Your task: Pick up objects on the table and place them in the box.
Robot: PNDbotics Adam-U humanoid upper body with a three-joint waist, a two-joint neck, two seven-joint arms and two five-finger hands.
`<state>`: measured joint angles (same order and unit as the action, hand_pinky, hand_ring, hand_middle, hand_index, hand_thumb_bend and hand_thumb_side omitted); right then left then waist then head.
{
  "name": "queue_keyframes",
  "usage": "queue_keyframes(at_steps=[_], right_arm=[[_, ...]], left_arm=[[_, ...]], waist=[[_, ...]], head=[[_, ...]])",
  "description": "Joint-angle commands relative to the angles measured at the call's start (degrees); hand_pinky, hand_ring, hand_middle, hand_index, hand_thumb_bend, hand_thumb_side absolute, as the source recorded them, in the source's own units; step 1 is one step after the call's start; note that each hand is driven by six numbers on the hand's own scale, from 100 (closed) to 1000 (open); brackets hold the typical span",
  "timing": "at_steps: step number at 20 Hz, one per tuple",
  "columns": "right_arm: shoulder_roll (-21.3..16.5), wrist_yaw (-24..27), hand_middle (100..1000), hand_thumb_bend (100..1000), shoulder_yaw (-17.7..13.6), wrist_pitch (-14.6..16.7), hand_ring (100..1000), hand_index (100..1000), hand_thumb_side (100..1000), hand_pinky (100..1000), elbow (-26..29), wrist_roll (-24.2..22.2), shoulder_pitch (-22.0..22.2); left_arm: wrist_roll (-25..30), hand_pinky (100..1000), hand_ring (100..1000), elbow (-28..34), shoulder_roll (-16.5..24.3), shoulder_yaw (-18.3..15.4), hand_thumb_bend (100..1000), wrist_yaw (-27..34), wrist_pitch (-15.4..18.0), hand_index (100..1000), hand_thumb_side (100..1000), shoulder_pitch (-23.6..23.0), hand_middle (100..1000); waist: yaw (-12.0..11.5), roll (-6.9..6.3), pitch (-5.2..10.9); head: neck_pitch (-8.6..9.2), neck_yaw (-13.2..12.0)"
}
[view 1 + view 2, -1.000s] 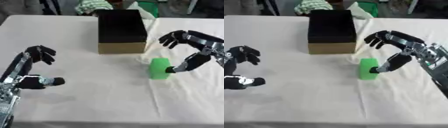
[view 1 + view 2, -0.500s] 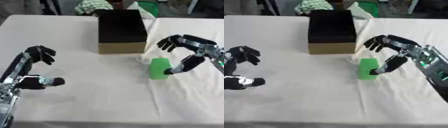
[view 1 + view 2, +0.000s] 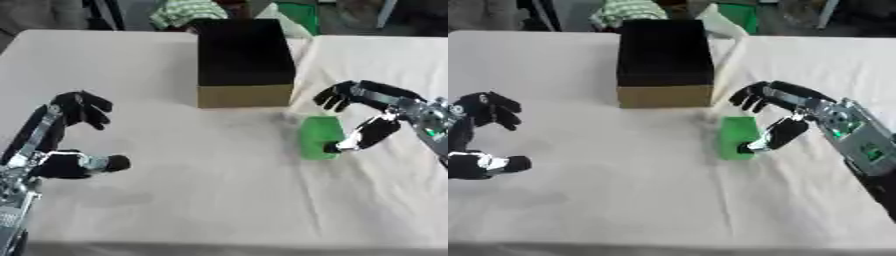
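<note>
White tablecloth (image 3: pixel 201 190) | right hand (image 3: pixel 785 107) spread, thumb touching green block (image 3: pixel 737 137)

One box (image 3: pixel 243 60), open-topped, dark inside with tan walls, on the white-clothed surface (image 3: pixel 192 175). One green block (image 3: pixel 318 137) just in front of the box's right corner. Two robot hands: one left hand (image 3: pixel 68 134) and one right hand (image 3: pixel 367 112). One green-and-white patterned cloth (image 3: pixel 184 11) past the far edge.
</note>
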<state>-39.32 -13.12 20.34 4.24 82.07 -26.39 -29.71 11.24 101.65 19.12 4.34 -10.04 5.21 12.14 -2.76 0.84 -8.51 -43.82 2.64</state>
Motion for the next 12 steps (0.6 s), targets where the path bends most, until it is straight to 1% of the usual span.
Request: queue_keyframes(at_steps=[1, 12], right_arm=[[-0.75, -1.55, 766, 617, -0.29, 0.57, 785, 852, 193, 756, -0.2, -0.12, -0.79], [0.26, -5.05, 747, 616, -0.11, 1.64, 777, 836, 209, 761, -1.21, -0.34, -0.81]], left_arm=[[-0.1, 543, 566, 0.53, 0.41, -0.17, 1000, 0.27, -0.01, 683, 393, 0.92, 587], [-0.02, 542, 565, 0.49, 0.29, -0.06, 1000, 0.29, 0.01, 683, 395, 0.95, 587]], waist=[[0.04, -0.08, 0.6], [0.03, -0.21, 0.56]], head=[[-0.3, -0.08], [-0.3, -0.02]])
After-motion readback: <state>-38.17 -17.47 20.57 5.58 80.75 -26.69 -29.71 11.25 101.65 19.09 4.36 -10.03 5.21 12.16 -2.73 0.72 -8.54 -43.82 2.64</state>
